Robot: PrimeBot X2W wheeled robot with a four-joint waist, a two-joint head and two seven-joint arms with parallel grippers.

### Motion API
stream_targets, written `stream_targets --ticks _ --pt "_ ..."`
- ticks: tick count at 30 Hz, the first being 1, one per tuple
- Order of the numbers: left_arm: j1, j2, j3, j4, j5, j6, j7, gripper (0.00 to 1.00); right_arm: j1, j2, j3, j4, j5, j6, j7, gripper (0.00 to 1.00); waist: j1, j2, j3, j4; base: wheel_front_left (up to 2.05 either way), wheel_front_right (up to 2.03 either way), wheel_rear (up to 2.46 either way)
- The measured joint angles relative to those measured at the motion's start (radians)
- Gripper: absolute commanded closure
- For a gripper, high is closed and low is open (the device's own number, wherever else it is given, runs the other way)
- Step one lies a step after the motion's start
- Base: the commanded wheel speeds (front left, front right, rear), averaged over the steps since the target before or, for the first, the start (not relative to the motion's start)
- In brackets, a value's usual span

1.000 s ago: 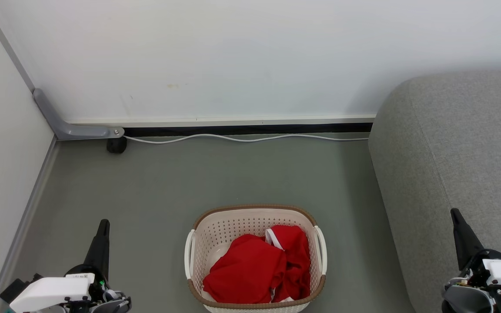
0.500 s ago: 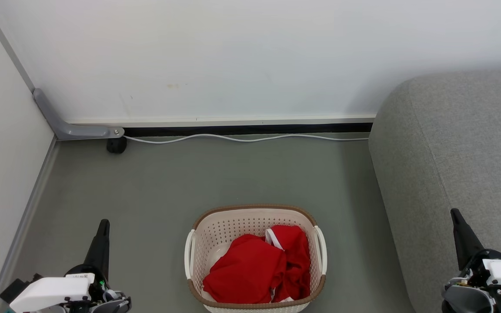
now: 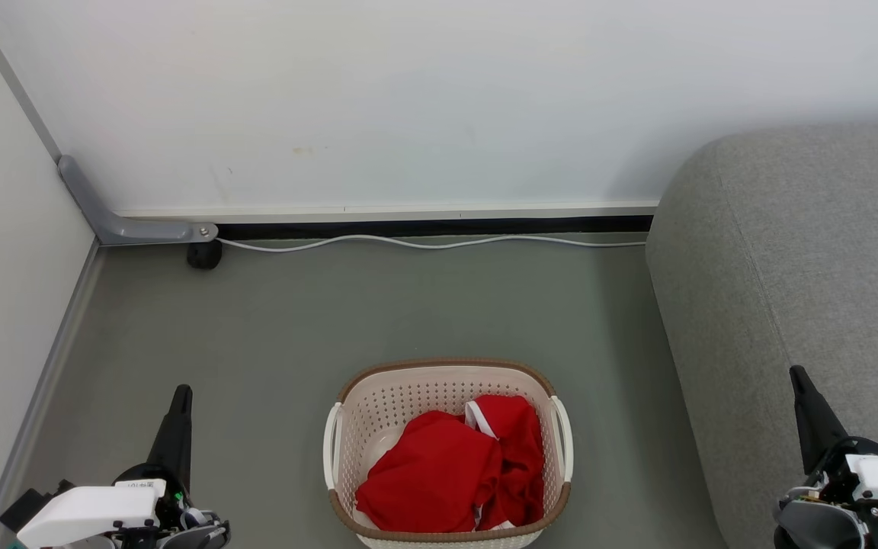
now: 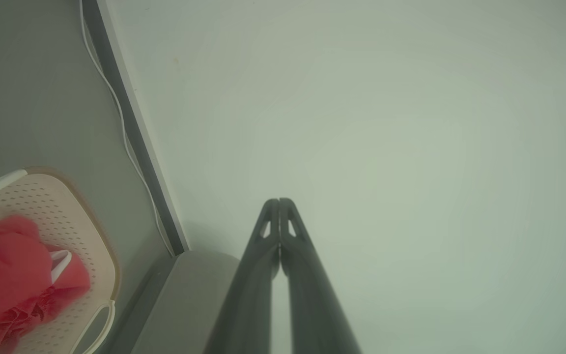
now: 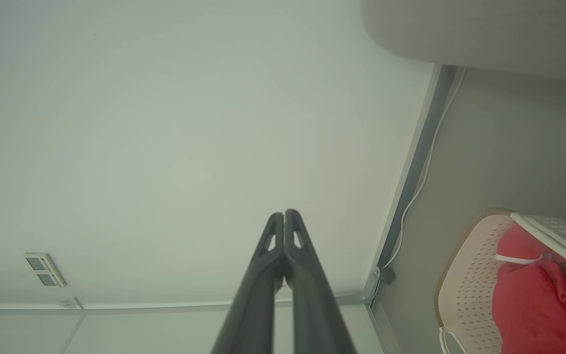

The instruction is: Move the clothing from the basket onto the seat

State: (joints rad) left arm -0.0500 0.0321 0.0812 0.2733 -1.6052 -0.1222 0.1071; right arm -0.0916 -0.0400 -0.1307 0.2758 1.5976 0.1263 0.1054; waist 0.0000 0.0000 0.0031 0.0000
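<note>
Nothing moved: left gripper (image 3: 181,392), right gripper (image 3: 796,374) both pressed together; grey floor (image 3: 408,305) meets white wall (image 3: 408,99).

Crumpled red clothing (image 3: 447,469) inside cream basket (image 3: 408,393) on floor, grey seat (image 3: 812,259) just right

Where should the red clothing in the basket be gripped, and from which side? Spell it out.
Probably best: grip the bunched folds of the clothing beside its white trim, coming straight down from above. The basket walls block every side, and raised folds should pinch easier than the flat spread part.
</note>
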Motion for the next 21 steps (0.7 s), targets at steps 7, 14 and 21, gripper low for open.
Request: stream_targets --ticks 7,14,21 --pt "0.0 0.0 0.0 0.0 0.0 0.0 0.0 1.0 0.0 0.0 0.0 0.0 0.0 0.0 0.0 1.0 0.0 0.0 0.0 0.0 0.0 0.0 0.0" --pt "0.0 0.0 0.0 0.0 0.0 0.0 0.0 1.0 0.0 0.0 0.0 0.0 0.0 0.0 0.0 1.0 0.0 0.0 0.0 0.0 0.0 0.0 0.0" --pt "0.002 -0.001 0.0 0.002 0.0 0.0 0.0 0.0 0.0 0.0 0.0 0.003 0.0 0.0 0.0 0.0 0.0 0.0 0.0 0.0 0.0 0.0 0.0"
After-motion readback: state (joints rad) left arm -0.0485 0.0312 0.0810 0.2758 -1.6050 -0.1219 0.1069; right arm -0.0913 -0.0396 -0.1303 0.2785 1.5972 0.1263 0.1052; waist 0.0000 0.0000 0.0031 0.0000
